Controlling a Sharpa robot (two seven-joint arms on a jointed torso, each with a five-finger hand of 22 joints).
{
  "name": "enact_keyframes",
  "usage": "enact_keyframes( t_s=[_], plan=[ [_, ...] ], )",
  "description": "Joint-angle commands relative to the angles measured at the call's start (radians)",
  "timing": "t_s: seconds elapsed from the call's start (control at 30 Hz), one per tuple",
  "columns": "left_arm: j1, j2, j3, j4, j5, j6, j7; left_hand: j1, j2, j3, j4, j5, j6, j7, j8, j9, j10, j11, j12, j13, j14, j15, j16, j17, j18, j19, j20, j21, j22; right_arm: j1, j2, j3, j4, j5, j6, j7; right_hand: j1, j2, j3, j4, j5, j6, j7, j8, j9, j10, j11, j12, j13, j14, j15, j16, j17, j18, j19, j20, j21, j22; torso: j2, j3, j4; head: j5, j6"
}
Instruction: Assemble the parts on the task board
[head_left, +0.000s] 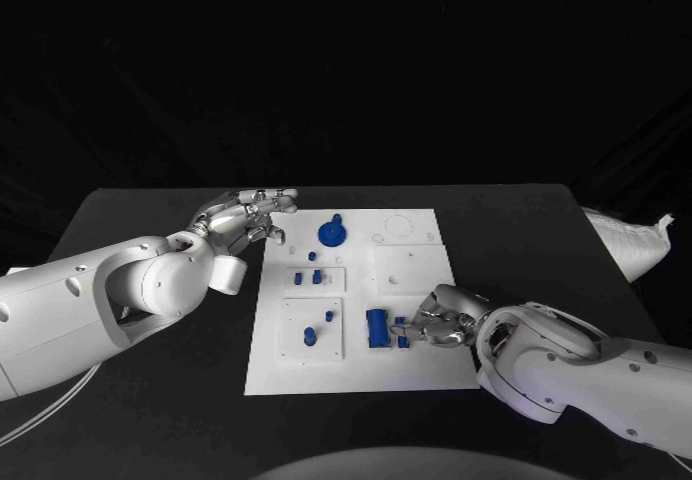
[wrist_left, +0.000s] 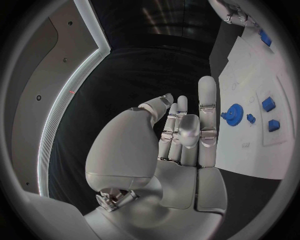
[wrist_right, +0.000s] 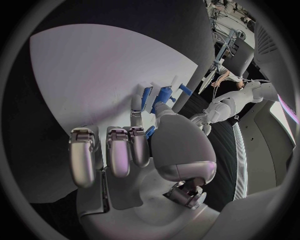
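- Right hand (head_left: 440, 322), lower right of centre: fingers curled at a small blue part (head_left: 401, 340) beside the tall blue block (head_left: 376, 328); pinch itself cannot be told.
- Left hand (head_left: 245, 217), upper left: spread, holding nothing, just beside the task board (head_left: 418, 225) near the blue gear (head_left: 333, 234).
- Likely step: seating that part; calls for fine alignment, gentle press.

The left hand (head_left: 248, 215) is raised with fingers extended and empty; the right hand (head_left: 437, 320) reaches down, fingers curled.
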Motion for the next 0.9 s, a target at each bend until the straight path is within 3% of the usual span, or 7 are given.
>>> enact_keyframes(
  t_s=[0.03, 0.17, 0.37, 0.5, 0.67, 0.8, 0.9],
  plan=[
    [0.000, 0.000, 0.000, 0.001, -0.003, 0.019, 0.005, 0.000, 0.006, -0.003, -0.005, 0.003, -0.006, 0.001, 0.006, 0.000, -0.004, 0.000, 0.004, 0.000, -0.007, -0.002, -0.004, -0.001, 0.018, -0.008, 0.003, -0.004, 0.000, -0.001, -0.009, 0.000, 0.006, -0.018, 0.002, 0.027, 0.002, 0.000, -0.009, -0.002, -0.004, -0.011, -0.001, 0.007, 0.003, 0.091, -0.004, 0.002, 0.237, 0.097, -0.007, 0.004, 0.239, -0.015, 0.096, -0.004, 0.004, 0.237, 0.000, 0.0006, -0.0005, 0.001, 0.002],
    [0.000, 0.000, 0.000, 0.000, -0.003, 0.018, 0.006, 0.000, 0.006, -0.003, -0.005, 0.003, -0.006, 0.001, 0.006, 0.000, -0.004, 0.000, 0.004, 0.000, -0.007, -0.002, -0.004, -0.001, 0.018, -0.008, 0.003, -0.004, 0.000, -0.001, -0.025, 0.001, 0.011, 0.029, -0.042, 0.109, 0.034, 0.002, -0.021, -0.008, 0.004, -0.041, 0.008, -0.003, 0.003, 0.083, 0.002, -0.022, 0.226, 0.094, -0.004, -0.007, 0.224, -0.012, 0.093, -0.002, -0.005, 0.226, -0.001, 0.0005, -0.0007, 0.000, 0.004],
    [-0.001, 0.005, 0.000, -0.009, -0.001, 0.016, 0.014, -0.006, 0.004, -0.006, -0.002, 0.002, -0.008, 0.003, 0.007, 0.000, -0.008, 0.001, 0.006, -0.001, -0.015, 0.000, -0.010, -0.017, 0.017, -0.011, 0.004, -0.006, -0.001, 0.024, -0.043, 0.004, -0.013, 0.257, -0.136, 0.395, 0.142, 0.014, -0.026, -0.047, 0.033, -0.176, 0.065, -0.093, -0.034, 0.042, 0.049, -0.130, 0.177, 0.079, 0.034, -0.059, 0.161, 0.003, 0.071, 0.024, -0.055, 0.166, -0.010, -0.0008, -0.0027, -0.003, 0.016],
    [-0.010, 0.018, 0.000, -0.022, 0.016, 0.016, 0.029, -0.036, -0.016, -0.031, 0.015, 0.003, -0.020, 0.012, 0.010, -0.002, -0.050, 0.017, -0.017, -0.022, -0.202, 0.020, -0.187, -0.310, 0.014, -0.099, 0.018, -0.064, -0.027, 0.061, -0.041, 0.005, -0.070, 0.553, -0.162, 0.615, 0.224, 0.031, -0.022, -0.092, 0.021, -0.204, 0.086, -0.125, -0.056, -0.067, 0.072, -0.389, 0.048, 0.033, 0.051, -0.206, 0.001, 0.043, 0.007, 0.045, -0.202, 0.005, -0.025, -0.0027, -0.0024, -0.004, 0.028],
    [-0.025, 0.043, 0.000, -0.055, 0.046, 0.007, 0.052, -0.043, -0.014, -0.073, 0.032, 0.001, -0.033, 0.025, 0.016, -0.003, -0.068, 0.038, -0.069, -0.075, -0.383, 0.050, -0.482, -0.486, 0.015, -0.289, 0.051, -0.229, -0.126, 0.104, 0.006, 0.009, -0.202, 0.862, -0.123, 0.811, 0.366, 0.053, 0.038, -0.166, -0.051, -0.261, 0.125, -0.180, -0.099, -0.368, 0.100, -1.050, -0.353, -0.198, 0.079, -0.829, -0.551, 0.162, -0.273, 0.067, -0.815, -0.585, -0.049, -0.0094, -0.0085, -0.005, 0.064],
    [-0.029, 0.074, 0.000, -0.097, 0.070, -0.015, 0.081, -0.035, -0.001, -0.089, 0.042, 0.002, -0.028, 0.017, 0.013, -0.003, -0.046, 0.048, -0.113, -0.118, -0.415, 0.082, -0.700, -0.594, 0.009, -0.386, 0.088, -0.339, -0.209, 0.118, 0.063, 0.020, -0.320, 1.007, -0.067, 0.896, 0.459, 0.049, 0.132, -0.204, -0.182, -0.268, 0.158, -0.221, -0.141, -0.371, 0.130, -1.324, -0.676, -0.325, 0.138, -1.143, -0.743, 0.162, -0.393, 0.102, -1.052, -0.744, -0.066, -0.0174, -0.0136, -0.007, 0.092],
    [-0.031, 0.110, 0.000, -0.151, 0.093, -0.048, 0.115, -0.026, 0.004, -0.093, 0.051, 0.003, -0.019, 0.009, -0.004, -0.003, -0.015, 0.051, -0.160, -0.145, -0.415, 0.106, -0.846, -0.661, 0.012, -0.475, 0.123, -0.430, -0.283, 0.123, 0.121, 0.033, -0.427, 1.090, -0.014, 0.950, 0.465, 0.037, 0.172, -0.210, -0.181, -0.259, 0.147, -0.224, -0.162, -0.384, 0.161, -1.420, -0.820, -0.397, 0.167, -1.280, -0.844, 0.149, -0.446, 0.139, -1.155, -0.815, -0.079, -0.0192, -0.0152, -0.006, 0.126]
  ],
)
